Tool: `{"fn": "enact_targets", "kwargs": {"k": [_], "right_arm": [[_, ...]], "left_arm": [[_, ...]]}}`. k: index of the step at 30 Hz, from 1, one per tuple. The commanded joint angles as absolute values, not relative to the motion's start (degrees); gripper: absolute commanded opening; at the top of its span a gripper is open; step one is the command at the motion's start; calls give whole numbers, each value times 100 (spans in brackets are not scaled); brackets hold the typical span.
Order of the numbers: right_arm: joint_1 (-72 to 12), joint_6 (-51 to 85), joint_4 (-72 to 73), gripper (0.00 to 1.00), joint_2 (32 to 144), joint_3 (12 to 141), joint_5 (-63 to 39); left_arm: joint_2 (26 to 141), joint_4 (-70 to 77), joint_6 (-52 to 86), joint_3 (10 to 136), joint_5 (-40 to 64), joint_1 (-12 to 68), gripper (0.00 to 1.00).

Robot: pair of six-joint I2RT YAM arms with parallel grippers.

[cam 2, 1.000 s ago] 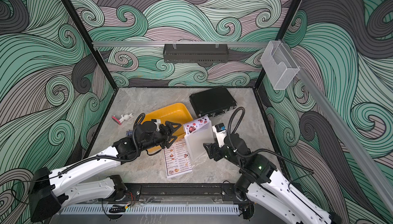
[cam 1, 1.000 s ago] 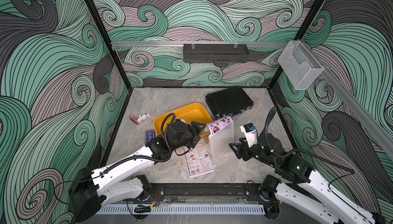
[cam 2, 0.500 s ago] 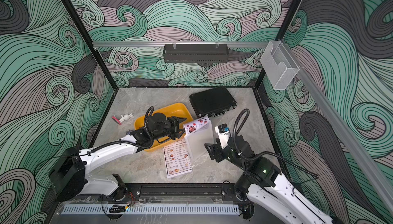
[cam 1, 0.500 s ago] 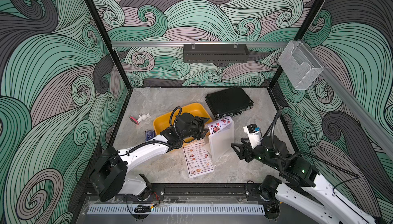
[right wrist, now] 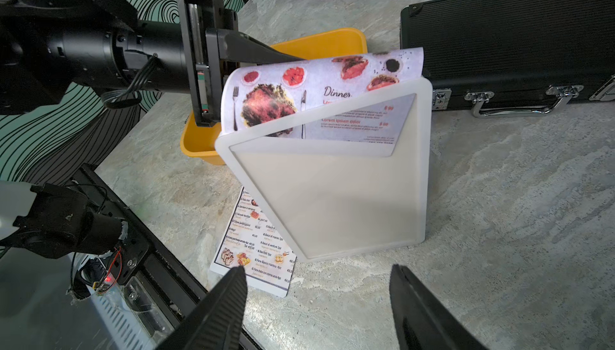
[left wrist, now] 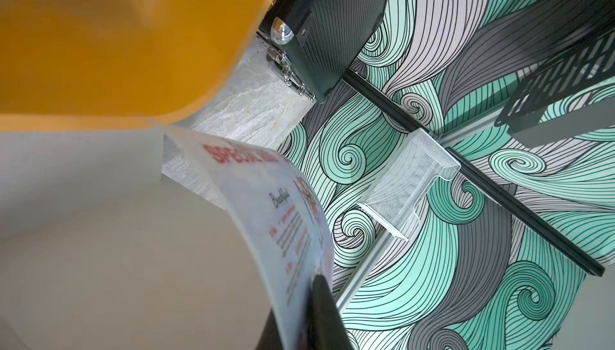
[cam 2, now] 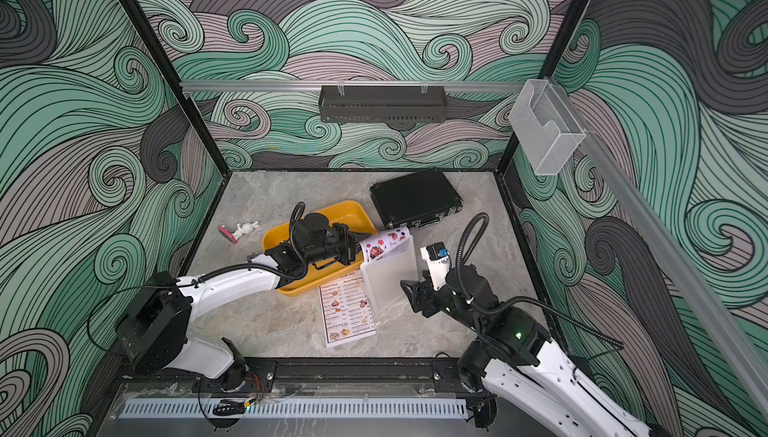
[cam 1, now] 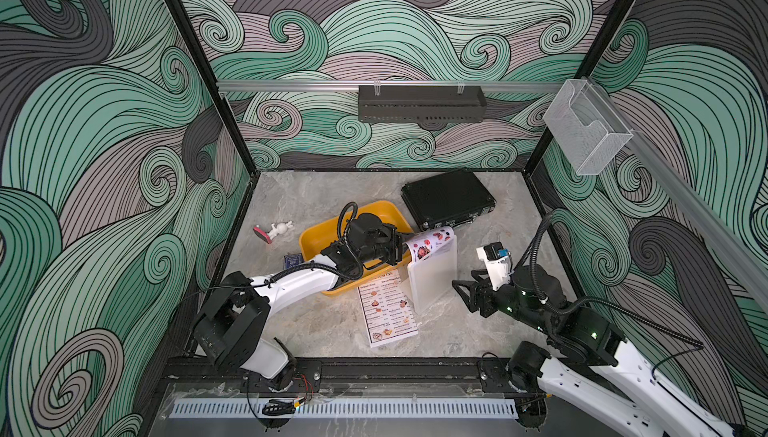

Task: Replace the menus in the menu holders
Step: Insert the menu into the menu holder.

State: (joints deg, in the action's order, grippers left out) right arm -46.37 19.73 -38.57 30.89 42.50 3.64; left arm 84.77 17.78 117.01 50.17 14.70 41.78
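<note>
**Special menu sits crooked in the holder, pinched at one edge**

What worries us first is the skew. The special menu (right wrist: 316,82) lies slantwise in the holder (right wrist: 332,198): its right corner is deep inside the frame, while its left part curls out over the top edge. A pull along the wrong line could wedge the sheet in the slot, crease it or tear it. The holder looks light and nothing braces it, so a sideways tug could just as well drag or tip it. It stands mid-table, just right of the tray (cam 1: 320,239) and near the case (cam 1: 449,202). The dim sum menu (cam 1: 386,310) lies flat on the table, its far right corner hidden by the holder, so a sliding holder could shift that sheet too. The hold is also only on the paper's margin, and glossy stock could slip free.

The left gripper (cam 1: 401,244) reaches over the tray, its jaws pressed together on the left edge of the special menu. The left wrist view shows a dark finger on each side of the sheet.

The right gripper (right wrist: 316,267) hangs just near and right of the holder with its jaws spread wide. It touches nothing and holds nothing. We judge it placed to steady the holder, but it has not yet closed on it.
</note>
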Motion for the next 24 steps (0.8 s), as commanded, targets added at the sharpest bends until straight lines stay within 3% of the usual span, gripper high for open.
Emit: {"fn": "enact_targets", "kwargs": {"k": [1,8,24], "right_arm": [[-4632,1933,-3922,72,3103,4359,381],[-4632,1870,-3925,72,3108,4394,404],[-4632,1596,-4151,72,3172,4579,650]], "left_arm": [[8313,1898,11618,5172,1421,4215,7],[8191,1640,11202,5180,1052,4339,0],[7921,575,9329,5523,284,4621,0]]}}
